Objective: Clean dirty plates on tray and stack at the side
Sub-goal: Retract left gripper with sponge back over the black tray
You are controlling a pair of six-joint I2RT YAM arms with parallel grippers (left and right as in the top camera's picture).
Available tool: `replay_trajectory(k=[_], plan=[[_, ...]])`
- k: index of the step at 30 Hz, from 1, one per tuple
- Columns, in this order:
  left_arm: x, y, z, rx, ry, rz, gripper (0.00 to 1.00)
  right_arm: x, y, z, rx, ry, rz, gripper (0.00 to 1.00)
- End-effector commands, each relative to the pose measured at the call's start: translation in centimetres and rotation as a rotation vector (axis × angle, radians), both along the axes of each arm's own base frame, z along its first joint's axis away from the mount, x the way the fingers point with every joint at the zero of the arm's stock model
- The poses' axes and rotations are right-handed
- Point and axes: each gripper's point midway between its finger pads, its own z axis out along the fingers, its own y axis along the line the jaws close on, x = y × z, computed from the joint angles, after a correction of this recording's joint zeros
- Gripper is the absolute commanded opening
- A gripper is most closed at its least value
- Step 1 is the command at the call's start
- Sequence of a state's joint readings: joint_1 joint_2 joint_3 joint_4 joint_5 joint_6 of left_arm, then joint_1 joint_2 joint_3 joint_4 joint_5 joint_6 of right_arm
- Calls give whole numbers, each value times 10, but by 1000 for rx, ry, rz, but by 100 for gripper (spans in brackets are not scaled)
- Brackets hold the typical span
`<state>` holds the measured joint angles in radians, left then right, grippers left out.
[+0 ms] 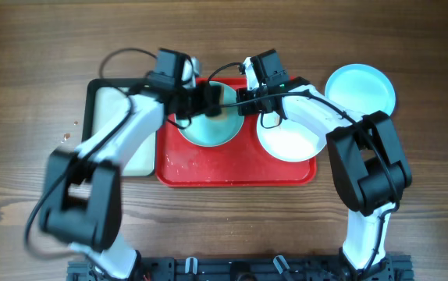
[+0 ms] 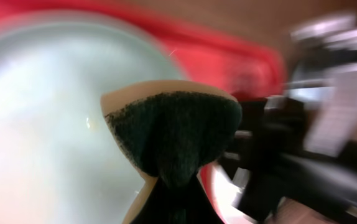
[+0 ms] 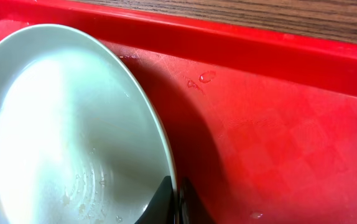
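On the red tray (image 1: pixel 236 173) lie a pale turquoise plate (image 1: pixel 208 129) at the left and a white plate (image 1: pixel 290 139) at the right. Another turquoise plate (image 1: pixel 359 90) rests on the table off the tray's far right corner. My left gripper (image 1: pixel 207 100) is shut on a sponge (image 2: pixel 172 134), whose dark green pad faces my wrist camera, above the turquoise plate (image 2: pixel 41 124). My right gripper (image 1: pixel 243 101) is shut on that plate's right rim (image 3: pixel 166 155). One finger is inside the rim and one outside (image 3: pixel 177 205), with a shadow under that edge.
A black-rimmed tray (image 1: pixel 91 125) with a pale inside stands against the red tray's left side, under my left arm. Water drops dot the red tray floor (image 3: pixel 278 124). Both arms meet over the tray's far edge. Wooden table (image 1: pixel 411 195) surrounds everything.
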<state>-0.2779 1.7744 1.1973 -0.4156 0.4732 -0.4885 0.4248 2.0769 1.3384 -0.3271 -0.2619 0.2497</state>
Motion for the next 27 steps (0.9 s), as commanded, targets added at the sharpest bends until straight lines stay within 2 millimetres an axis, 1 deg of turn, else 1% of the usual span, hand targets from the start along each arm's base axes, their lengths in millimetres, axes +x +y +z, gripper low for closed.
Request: replay_trajectory(k=[1,2,3,4,6,7,9,10,11,12,14,16,19,20,21,22,24,27], plan=[[-2,38,63,41,-135,70,4,-1,7,-1,20,10,7,4],[-4,49,66,69,-134,100,4,-1,7,-1,20,10,7,5],[-9,68,69,126,-132,139,4,-1,7,-1,21,10,6,7],[-15,89,69,195,-120,183,4,-1,7,-1,20,11,6,12],[-26,124,65,312,-84,260,4,-1,7,-2,20,11,7,20],[-34,146,62,390,-51,315,4,-1,7,-2,20,11,7,23],[-51,187,53,535,25,402,4,-1,7,-2,20,11,6,26],[-61,203,50,596,64,435,4,-1,6,-2,17,10,5,27],[-69,216,46,638,102,458,4,0,5,-2,9,7,-1,27],[-76,225,42,660,132,473,4,1,2,-4,-10,3,-10,27],[-85,235,34,668,176,494,4,2,-3,-5,-33,-1,-22,27],[-90,244,26,669,198,516,4,-1,-4,-9,-36,6,-23,27],[-94,253,14,668,217,542,4,-5,-6,-14,-42,20,-22,19],[-96,254,10,668,221,545,4,-5,-6,-14,-44,21,-22,15],[-97,254,7,669,224,544,4,-5,-6,-14,-45,20,-22,8],[-98,254,3,669,226,544,4,-4,-6,-14,-44,14,-23,4],[-99,254,-2,669,227,543,4,1,-4,-11,-34,-8,-23,4],[-96,251,-3,648,216,540,4,5,-3,-4,-30,-23,-20,4]])
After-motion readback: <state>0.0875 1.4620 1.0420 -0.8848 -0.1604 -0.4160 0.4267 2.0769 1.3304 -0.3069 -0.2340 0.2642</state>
